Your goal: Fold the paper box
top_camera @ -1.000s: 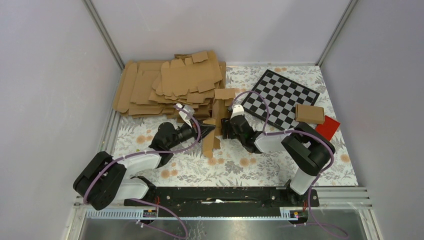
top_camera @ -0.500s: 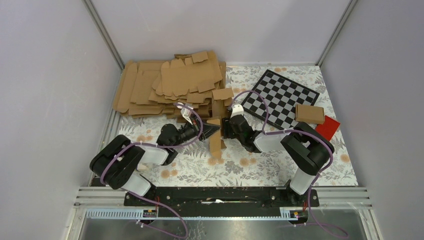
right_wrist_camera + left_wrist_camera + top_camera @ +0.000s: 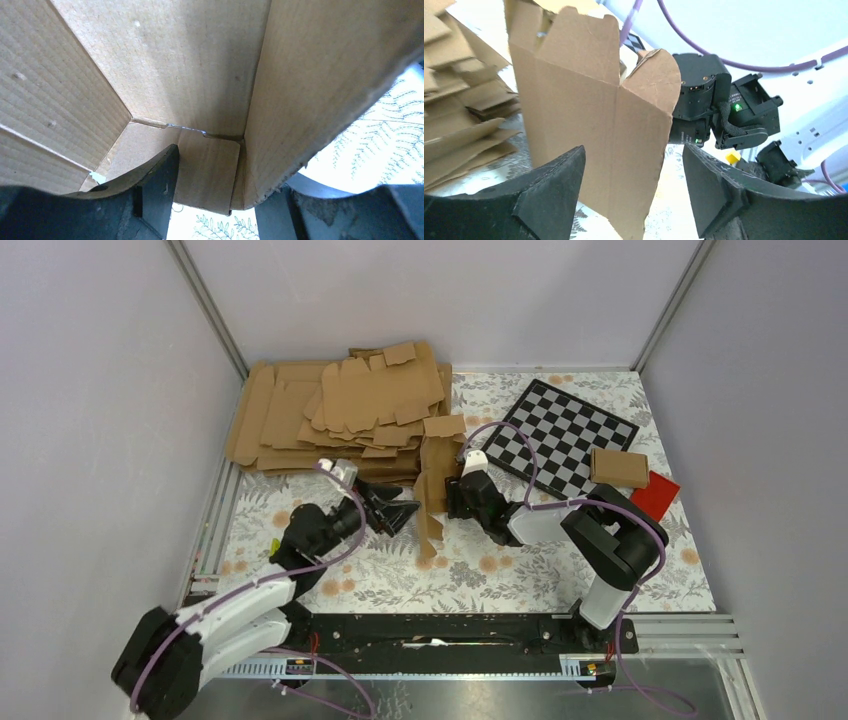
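The paper box point(image 3: 432, 485) is a partly folded brown carton that stands on end on the floral mat, between the two grippers. My left gripper point(image 3: 392, 510) stands open just left of it and touches nothing. In the left wrist view the box point(image 3: 589, 100) rises beyond the wide-spread fingers of the left gripper point(image 3: 633, 150). My right gripper point(image 3: 452, 502) meets the box from the right. In the right wrist view its fingers straddle a lower corner of the box point(image 3: 190, 65), one inside by a flap and one outside the wall; the right gripper point(image 3: 225, 175) is part open around that corner.
A thick stack of brown card sheets point(image 3: 330, 415) lies at the back left, close behind the box. A checkerboard point(image 3: 565, 435) sits at the back right, with a small folded carton point(image 3: 618, 467) and a red block point(image 3: 655, 495) at its near right edge. Grey walls enclose the table.
My left gripper has opened, let go of the box and drawn back to the left. The right gripper has narrowed slightly on the box, which now stands straighter.
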Tool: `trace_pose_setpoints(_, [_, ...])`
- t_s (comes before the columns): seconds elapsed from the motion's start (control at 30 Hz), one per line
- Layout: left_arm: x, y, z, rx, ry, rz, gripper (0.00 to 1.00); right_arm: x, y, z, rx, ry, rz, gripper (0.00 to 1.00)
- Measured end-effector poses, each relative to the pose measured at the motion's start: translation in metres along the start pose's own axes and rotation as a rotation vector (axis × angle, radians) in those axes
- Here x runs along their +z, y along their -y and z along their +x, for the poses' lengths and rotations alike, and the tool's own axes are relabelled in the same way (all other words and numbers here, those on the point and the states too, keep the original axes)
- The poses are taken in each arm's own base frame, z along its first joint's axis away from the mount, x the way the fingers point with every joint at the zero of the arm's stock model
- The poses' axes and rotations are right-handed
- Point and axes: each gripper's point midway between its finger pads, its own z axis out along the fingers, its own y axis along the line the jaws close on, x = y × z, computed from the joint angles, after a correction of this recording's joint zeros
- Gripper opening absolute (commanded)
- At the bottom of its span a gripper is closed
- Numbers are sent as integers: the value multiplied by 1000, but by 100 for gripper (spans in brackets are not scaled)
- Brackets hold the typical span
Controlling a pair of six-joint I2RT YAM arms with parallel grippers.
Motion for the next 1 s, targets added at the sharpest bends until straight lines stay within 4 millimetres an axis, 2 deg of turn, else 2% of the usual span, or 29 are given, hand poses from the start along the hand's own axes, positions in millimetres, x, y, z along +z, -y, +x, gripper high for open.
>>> trace_pose_setpoints(0.07, [-12, -2, -11, 27, 45, -42, 77, 0, -1, 0, 0, -1, -3, 59])
trace_pose_setpoints(0.13, [-19, -8, -13, 31, 65, -92, 74, 0, -1, 0, 0, -1, -5, 59])
trace_pose_setpoints(0.23, [-29, -29, -6, 10, 65, -210, 68, 0, -1, 1, 0, -2, -6, 59])
trace_pose_setpoints(0.27, [-33, -39, -3, -1, 60, -258, 64, 0, -1, 1, 0, -3, -7, 60])
trace_pose_setpoints(0.4, [-37, -73, 14, -44, 4, -392, 38, 0, -2, 1, -1, -4, -13, 59])
trace_pose_setpoints(0.53, [-26, -105, 47, -116, -138, -492, 24, 0, -2, 1, -1, -5, -14, 60])
trace_pose_setpoints(0.67, [-18, -121, 81, -173, -267, -530, 18, 0, -3, 2, -5, -7, -22, 61])
trace_pose_setpoints(0.77, [-10, -128, 94, -199, -320, -536, 13, -1, -5, 3, -9, -11, -33, 62])
trace_pose_setpoints(0.87, [0, -130, 100, -226, -342, -527, 0, -1, -6, 4, -14, -13, -43, 62])
trace_pose_setpoints(1.0, [15, -135, 106, -244, -364, -508, 0, -1, -9, 4, -19, -13, -60, 63])
